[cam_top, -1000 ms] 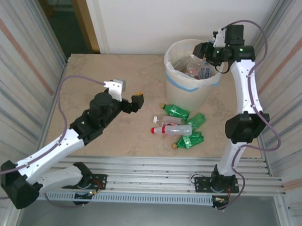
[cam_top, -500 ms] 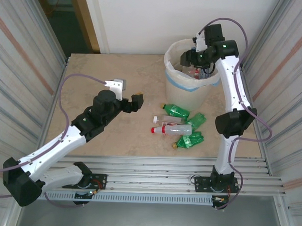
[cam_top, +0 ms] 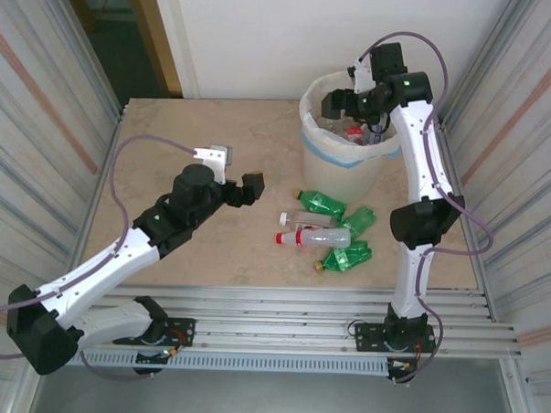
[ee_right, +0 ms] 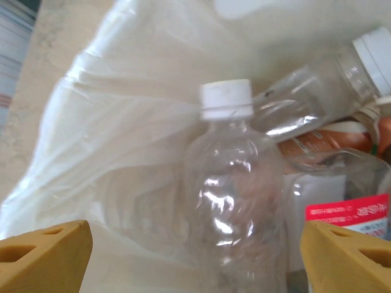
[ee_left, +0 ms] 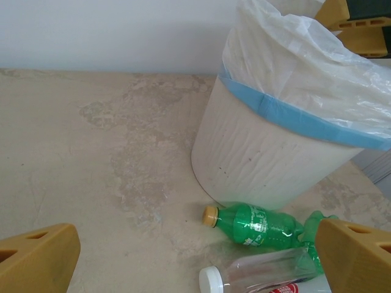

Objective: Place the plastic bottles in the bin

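The bin (cam_top: 337, 168), cream-white with a blue band and a liner bag, stands at the back right. My right gripper (cam_top: 339, 104) hangs over its mouth, open. In the right wrist view a clear white-capped bottle (ee_right: 227, 201) lies in the liner between the spread fingers (ee_right: 43, 256), touching neither, next to other clear bottles (ee_right: 317, 97). Several bottles lie on the table in front of the bin: a green one (cam_top: 323, 204), a clear one (cam_top: 301, 219), a red-labelled clear one (cam_top: 315, 237). My left gripper (cam_top: 233, 173) hovers open to their left, facing the green bottle (ee_left: 256, 223) and the bin (ee_left: 263, 152).
Two more crushed green bottles (cam_top: 357, 219) (cam_top: 344, 257) lie at the right of the pile. Corrugated metal walls close in both sides of the table (cam_top: 169, 138). An aluminium rail frame (cam_top: 280, 312) runs along the near edge.
My right gripper swung left over the bin's mouth and opened, letting go of the clear bottle, which now rests in the liner. The left arm has barely shifted.
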You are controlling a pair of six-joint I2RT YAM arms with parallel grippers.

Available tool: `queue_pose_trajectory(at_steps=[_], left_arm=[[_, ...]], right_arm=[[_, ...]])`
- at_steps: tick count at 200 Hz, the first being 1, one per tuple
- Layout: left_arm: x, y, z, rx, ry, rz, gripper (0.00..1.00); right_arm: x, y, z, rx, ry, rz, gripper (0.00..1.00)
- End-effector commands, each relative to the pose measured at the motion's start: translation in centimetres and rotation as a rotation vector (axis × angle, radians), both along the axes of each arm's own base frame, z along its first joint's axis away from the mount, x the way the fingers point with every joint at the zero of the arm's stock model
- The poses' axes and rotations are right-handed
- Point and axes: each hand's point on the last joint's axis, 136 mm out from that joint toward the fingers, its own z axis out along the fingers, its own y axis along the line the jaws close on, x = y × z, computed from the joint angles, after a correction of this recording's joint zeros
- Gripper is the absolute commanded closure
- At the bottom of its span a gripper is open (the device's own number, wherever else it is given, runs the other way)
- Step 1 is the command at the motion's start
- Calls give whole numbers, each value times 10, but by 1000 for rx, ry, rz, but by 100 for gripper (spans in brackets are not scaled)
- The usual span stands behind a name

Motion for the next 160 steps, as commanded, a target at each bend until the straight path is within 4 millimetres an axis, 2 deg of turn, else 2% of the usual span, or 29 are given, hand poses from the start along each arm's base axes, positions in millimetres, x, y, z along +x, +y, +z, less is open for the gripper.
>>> queue_pose_trajectory(at_steps=[1,37,81,120,160], left_arm=[[4,-1,17,-35,-24,2,1],[4,-4,14,-20,-22,-14,1],[-6,-36,2,92,-67,-228,2],[-31,-81,-19,292,-235,-490,3],[-50,-119,-48,433,-355,-655,5]], right_arm=[[-1,6,31,95,-64,21,14],[-4,4,60,182,-112,27,19],[-22,-9,89,146,-188,-4,16],[-39,-37,93,42,-222,-113,9],[-59,-71,89,-58,-240,-236,1]])
